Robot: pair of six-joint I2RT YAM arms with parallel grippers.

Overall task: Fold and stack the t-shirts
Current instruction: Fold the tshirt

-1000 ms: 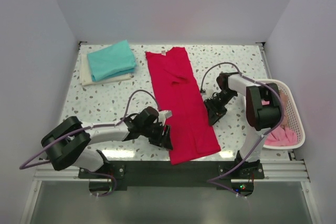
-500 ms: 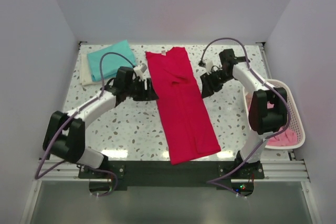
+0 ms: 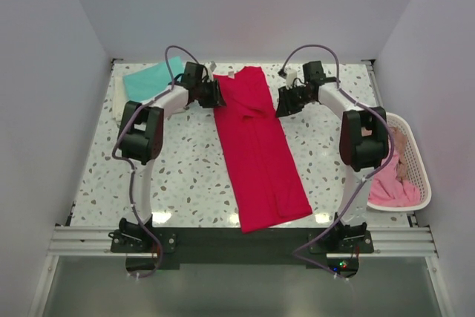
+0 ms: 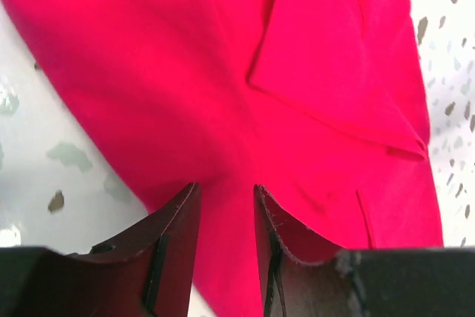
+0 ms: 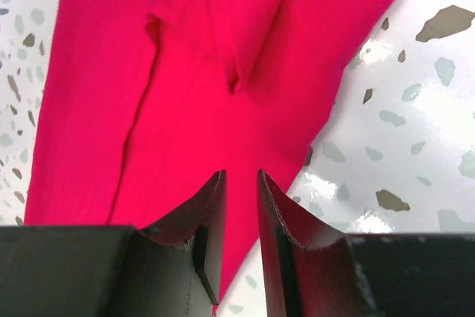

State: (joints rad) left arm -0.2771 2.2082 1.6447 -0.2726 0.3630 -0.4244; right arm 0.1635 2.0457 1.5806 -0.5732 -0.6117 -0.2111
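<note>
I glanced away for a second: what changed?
Both arms swung from the near half of the long crimson-red cotton t-shirt to its far end: left gripper at its left edge, right gripper at its right edge, jaws slightly apart. Shirt, folded teal tee and white mesh basket stayed put.

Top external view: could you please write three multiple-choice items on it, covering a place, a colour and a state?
1. Where is the white basket? A) far-left corner B) right edge C) between the arms
2. What colour tops the far-left stack? A) teal B) pink C) black
3. How does the red t-shirt lie? A) crumpled B) folded into a long strip C) hanging from a gripper
Answers: 1 B, it sits at the right; 2 A, teal lies over cream; 3 B, a flat narrow strip in the middle.
</note>
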